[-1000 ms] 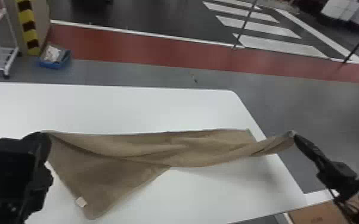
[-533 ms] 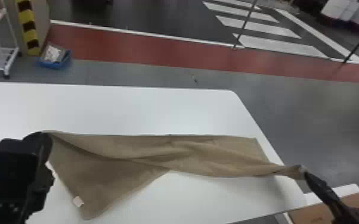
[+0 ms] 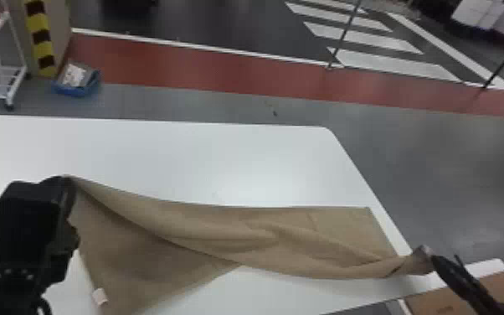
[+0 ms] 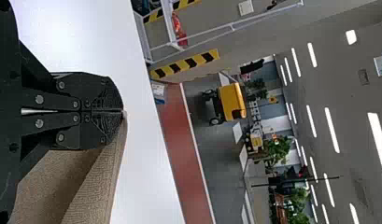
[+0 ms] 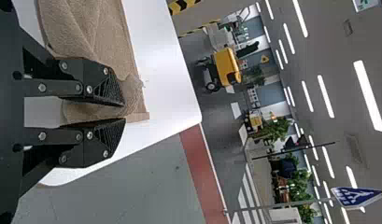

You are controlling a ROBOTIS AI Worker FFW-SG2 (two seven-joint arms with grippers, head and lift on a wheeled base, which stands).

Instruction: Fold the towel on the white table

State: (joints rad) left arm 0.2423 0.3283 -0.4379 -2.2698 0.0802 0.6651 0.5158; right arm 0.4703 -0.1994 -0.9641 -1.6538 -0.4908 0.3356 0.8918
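Gripping the towel (image 3: 205, 228), left hand (image 3: 65, 180) closed tight, right hand (image 3: 432, 259) slightly parted

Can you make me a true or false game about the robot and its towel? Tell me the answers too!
1. The towel is brown. True.
2. The left gripper is wide open. False: the left gripper is closed on the towel.
3. The right gripper is letting go of the towel. True.
4. The blue box is on the ceiling. False: the blue box is on the floor.
5. The towel is folded into a neat square. False: it is stretched between both grippers.
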